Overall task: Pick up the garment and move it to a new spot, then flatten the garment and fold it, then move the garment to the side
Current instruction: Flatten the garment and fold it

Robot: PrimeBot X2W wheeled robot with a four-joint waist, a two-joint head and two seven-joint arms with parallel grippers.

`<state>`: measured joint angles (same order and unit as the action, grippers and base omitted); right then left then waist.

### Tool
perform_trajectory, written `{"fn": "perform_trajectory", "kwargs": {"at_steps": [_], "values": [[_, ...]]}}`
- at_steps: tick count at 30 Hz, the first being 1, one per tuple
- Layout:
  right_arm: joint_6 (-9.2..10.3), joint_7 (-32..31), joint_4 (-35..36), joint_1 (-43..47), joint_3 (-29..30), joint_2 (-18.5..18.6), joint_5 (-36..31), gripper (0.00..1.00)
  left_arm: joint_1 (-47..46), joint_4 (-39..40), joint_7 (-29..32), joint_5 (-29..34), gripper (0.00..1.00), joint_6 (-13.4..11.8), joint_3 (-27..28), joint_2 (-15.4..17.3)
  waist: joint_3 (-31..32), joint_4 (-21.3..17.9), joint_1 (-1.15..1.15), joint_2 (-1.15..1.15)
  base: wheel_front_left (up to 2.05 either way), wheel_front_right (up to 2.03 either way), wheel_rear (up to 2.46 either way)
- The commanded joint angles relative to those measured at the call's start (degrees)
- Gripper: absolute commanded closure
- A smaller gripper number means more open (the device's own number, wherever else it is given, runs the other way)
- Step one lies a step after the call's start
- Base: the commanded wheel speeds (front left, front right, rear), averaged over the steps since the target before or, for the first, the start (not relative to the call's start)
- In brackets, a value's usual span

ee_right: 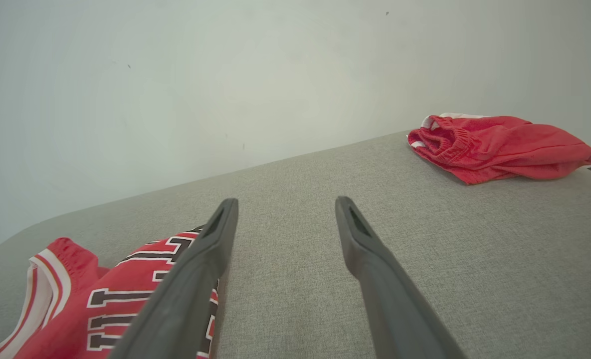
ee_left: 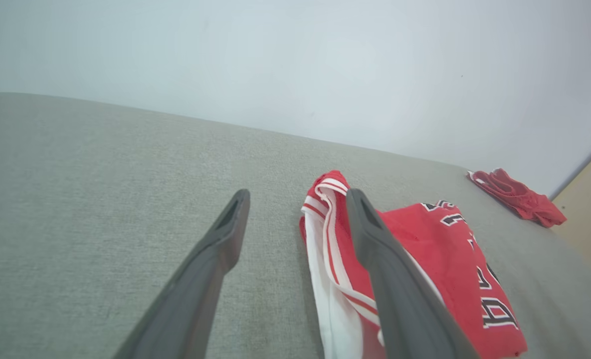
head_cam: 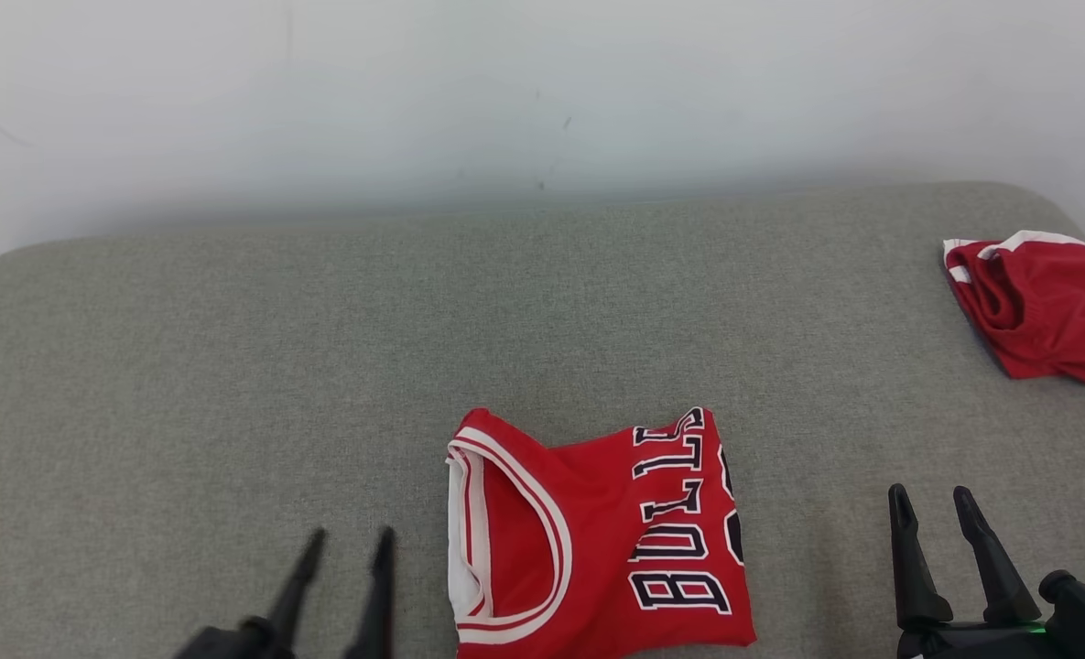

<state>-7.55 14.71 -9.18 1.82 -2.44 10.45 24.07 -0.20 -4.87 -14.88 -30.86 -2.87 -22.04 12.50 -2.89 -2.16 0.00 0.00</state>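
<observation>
Jersey lay folded on the grey fabric surface.
Left gripper and right gripper flanked it, both wide open, empty.

I work over a grey fabric-covered surface, padded like a bed or couch, set against a bare white wall. A red jersey and red shorts lie on it: a plain indoor room; whether home or test space, I cannot tell.
</observation>
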Motion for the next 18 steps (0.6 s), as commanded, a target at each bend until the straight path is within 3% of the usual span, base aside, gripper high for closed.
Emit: {"fn": "perform_trajectory", "kwargs": {"at_steps": [1, 7, 18], "values": [[0.17, 0.3, 0.1, 0.0, 0.0, 0.0, -0.4, 0.00, -0.7, 1.2, -0.3, 1.3, 0.00, -0.1, 1.9, 0.0, 0.1, -0.1, 0.00, 0.00, 0.00, 0.00, 0.00], [0.17, 0.4, 0.1, 0.2, -0.1, 0.0, -0.5, 0.00, 2.0, 4.6, -0.3, 7.3, 0.00, 0.5, 11.5, -1.6, 0.8, -0.4, 0.00, 0.00, 0.00, 0.00, 0.00], [0.17, 0.4, -0.5, 0.5, -0.9, 0.0, -0.7, 0.00, 4.8, 3.7, -0.3, 15.2, 0.00, 5.5, 22.7, -6.3, 2.0, -0.5, 0.00, 0.00, 0.00, 0.00, 0.00]]}}
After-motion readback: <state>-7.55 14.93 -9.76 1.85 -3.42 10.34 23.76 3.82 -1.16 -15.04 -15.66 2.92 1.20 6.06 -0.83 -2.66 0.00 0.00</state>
